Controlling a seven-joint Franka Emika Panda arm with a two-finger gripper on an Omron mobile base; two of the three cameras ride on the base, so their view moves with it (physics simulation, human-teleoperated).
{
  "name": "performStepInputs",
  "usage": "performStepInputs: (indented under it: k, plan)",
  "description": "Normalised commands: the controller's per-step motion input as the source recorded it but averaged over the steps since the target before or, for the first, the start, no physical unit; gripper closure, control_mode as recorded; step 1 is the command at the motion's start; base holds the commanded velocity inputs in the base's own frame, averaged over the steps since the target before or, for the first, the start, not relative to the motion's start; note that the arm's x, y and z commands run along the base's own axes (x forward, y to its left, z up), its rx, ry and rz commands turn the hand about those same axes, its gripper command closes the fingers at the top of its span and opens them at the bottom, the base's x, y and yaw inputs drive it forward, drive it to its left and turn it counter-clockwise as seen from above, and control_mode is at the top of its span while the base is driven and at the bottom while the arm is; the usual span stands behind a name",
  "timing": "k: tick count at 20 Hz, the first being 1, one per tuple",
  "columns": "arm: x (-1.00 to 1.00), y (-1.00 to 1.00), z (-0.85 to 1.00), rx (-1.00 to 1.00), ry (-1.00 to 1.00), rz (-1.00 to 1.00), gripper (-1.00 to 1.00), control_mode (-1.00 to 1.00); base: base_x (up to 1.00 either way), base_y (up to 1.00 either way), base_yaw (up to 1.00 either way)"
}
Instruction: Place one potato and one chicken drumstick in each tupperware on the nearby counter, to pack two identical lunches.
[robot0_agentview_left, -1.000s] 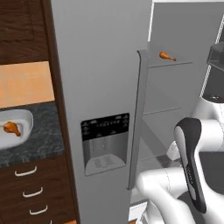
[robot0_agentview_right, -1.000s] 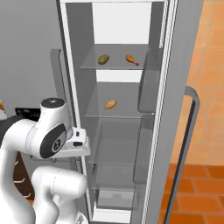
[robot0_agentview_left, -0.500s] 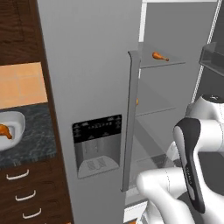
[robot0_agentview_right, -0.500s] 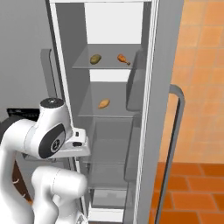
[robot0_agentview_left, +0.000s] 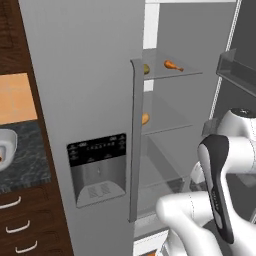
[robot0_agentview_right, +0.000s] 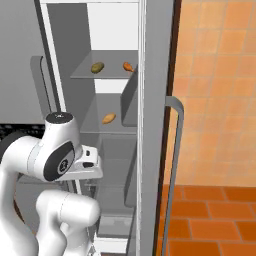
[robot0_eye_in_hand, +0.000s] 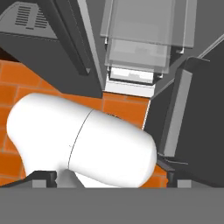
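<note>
Inside the open fridge, a potato (robot0_agentview_right: 97, 67) and a chicken drumstick (robot0_agentview_right: 128, 66) lie on the upper glass shelf; the same drumstick (robot0_agentview_left: 173, 65) shows beside the half-hidden potato (robot0_agentview_left: 146, 69). A second tan-orange potato (robot0_agentview_right: 108, 118) rests on the shelf below. One tupperware (robot0_agentview_left: 7, 146) sits on the dark counter (robot0_agentview_left: 27, 162), cut off by the left edge. My gripper (robot0_eye_in_hand: 107, 177) is open and holds nothing, pointing down at the fridge's base, well below the food shelves.
The closed fridge door with its dispenser panel (robot0_agentview_left: 97, 167) and long handle (robot0_agentview_left: 134, 145) stands left of the opening. The swung-out door (robot0_agentview_right: 155, 125) with its handle (robot0_agentview_right: 173, 150) bounds the right side. Orange floor tiles (robot0_agentview_right: 210, 215) lie beyond. Wood drawers (robot0_agentview_left: 17, 227) sit under the counter.
The whole picture has slid left in both base views, so the base has driven right along the fridge. The tupperware is now at the frame's edge. The arm's pose looks unchanged.
</note>
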Motion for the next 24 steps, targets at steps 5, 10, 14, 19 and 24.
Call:
performStepInputs:
  k: [5, 10, 14, 19, 24]
  plan:
    - [0.00, 0.00, 0.00, 0.00, 0.00, 0.00, -1.00, 1.00, 0.06, -0.15, 0.00]
    - [0.00, 0.00, 0.00, 0.00, 0.00, 0.00, -1.00, 1.00, 0.00, 0.00, 0.00]
    - [0.50, 0.00, 0.00, 0.00, -0.05, 0.11, -1.00, -1.00, 0.01, 0.00, 0.00]
    - [1.00, 0.00, 0.00, 0.00, -0.02, 0.22, -1.00, -1.00, 0.00, 0.00, 0.00]
    - [0.95, 0.00, 0.23, 0.04, -0.03, 0.09, -1.00, -1.00, 0.00, 0.00, 0.00]
